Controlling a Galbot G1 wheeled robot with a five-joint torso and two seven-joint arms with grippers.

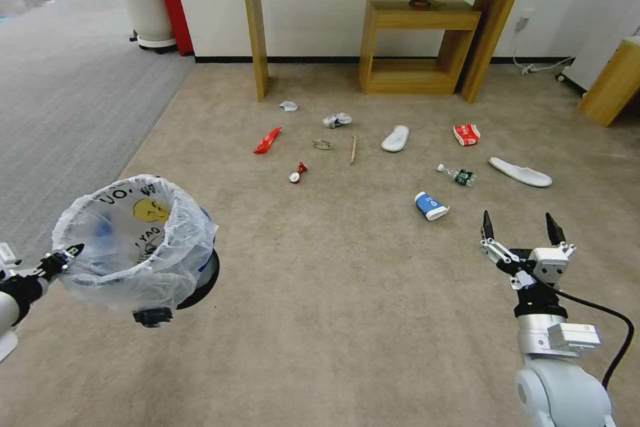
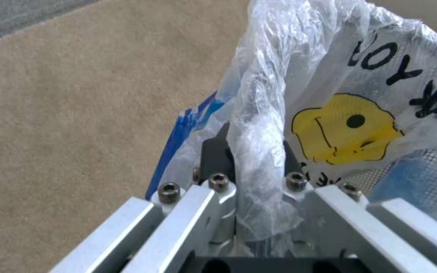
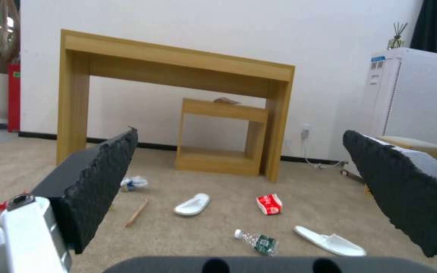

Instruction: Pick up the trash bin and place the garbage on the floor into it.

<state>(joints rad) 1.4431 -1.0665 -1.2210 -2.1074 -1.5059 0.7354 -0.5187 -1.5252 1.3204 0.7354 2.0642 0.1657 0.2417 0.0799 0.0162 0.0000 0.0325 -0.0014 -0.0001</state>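
at my eight o'clock the left gripper (image 1: 63, 257) is clamped on the rim of the small round dark trash bin lined with crinkly translucent white plastic (image 1: 137, 240); in the left wrist view its black fingers (image 2: 217, 155) pinch a fold of the bag beside the yellow cartoon face. the bin hangs clear of the beige short-pile carpet (image 1: 320, 320), mouth tilted up toward me.

going left to right across the litter at twelve o'clock: a long red wrapper (image 1: 267, 140), long axis pointing to one o'clock; a small red-and-white scrap (image 1: 297, 173); a crumpled white paper (image 1: 337, 120); a thin wooden stick (image 1: 353, 149) lying almost straight away from me; a white flat slipper (image 1: 395, 139), long axis toward one o'clock; a blue-and-white cup (image 1: 431, 206) on its side; a clear green-labelled bottle (image 1: 457, 175) on its side, cap toward ten o'clock; a crushed red-and-white packet (image 1: 467, 134); a second white slipper (image 1: 521, 173) lying across, long axis toward four o'clock.

at my four o'clock the right gripper (image 1: 520, 230) hovers above the carpet, jaws spread wide, holding nothing, near the cup.
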